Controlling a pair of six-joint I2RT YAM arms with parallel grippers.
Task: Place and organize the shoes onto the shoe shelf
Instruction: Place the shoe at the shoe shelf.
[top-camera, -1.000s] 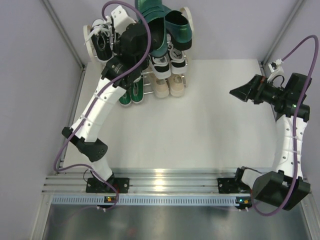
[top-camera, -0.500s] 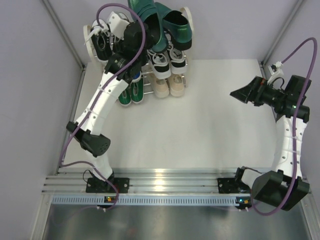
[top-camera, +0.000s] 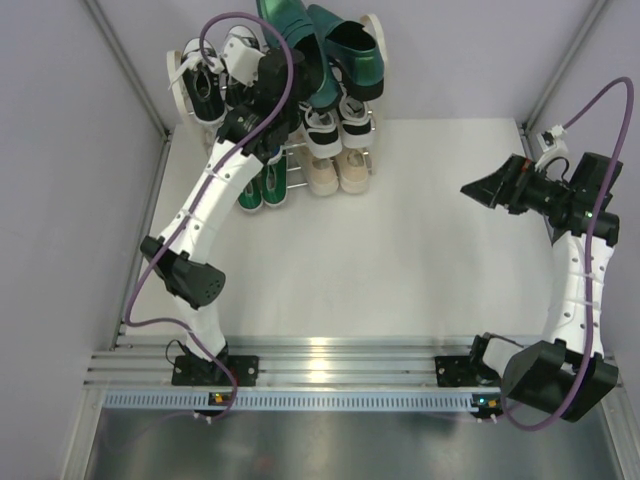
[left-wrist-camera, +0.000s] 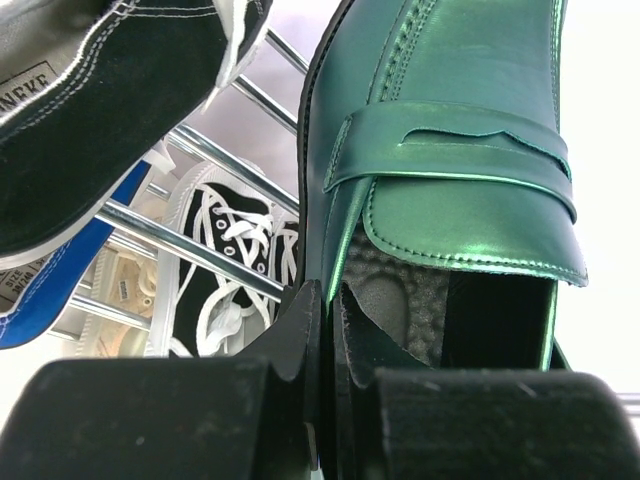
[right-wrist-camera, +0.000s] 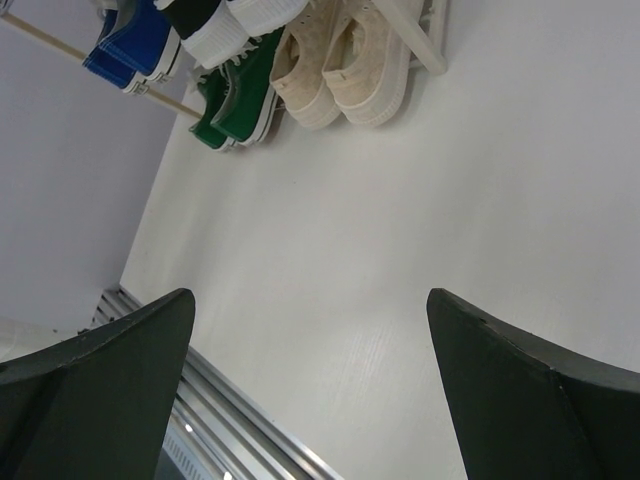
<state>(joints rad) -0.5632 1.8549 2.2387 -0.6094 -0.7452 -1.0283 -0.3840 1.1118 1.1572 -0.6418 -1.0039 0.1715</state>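
Reaching deeper than a second ago, my left pincer (left-wrist-camera: 325, 300) pinches the collar of the green dress shoe (left-wrist-camera: 450, 150) just ahead of it, above the rods of the shoe shelf (left-wrist-camera: 190, 245), to seat it on top, I judge, while my right pincer (right-wrist-camera: 310, 300) idles spread wide over the tabletop (right-wrist-camera: 330, 200).

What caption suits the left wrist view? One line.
Left gripper clamped on a glossy green loafer by its side wall, chrome shelf rods and sneakers behind.

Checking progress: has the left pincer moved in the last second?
Yes. The left pincer, shut on the green shoe, pushed farther back over the shelf.
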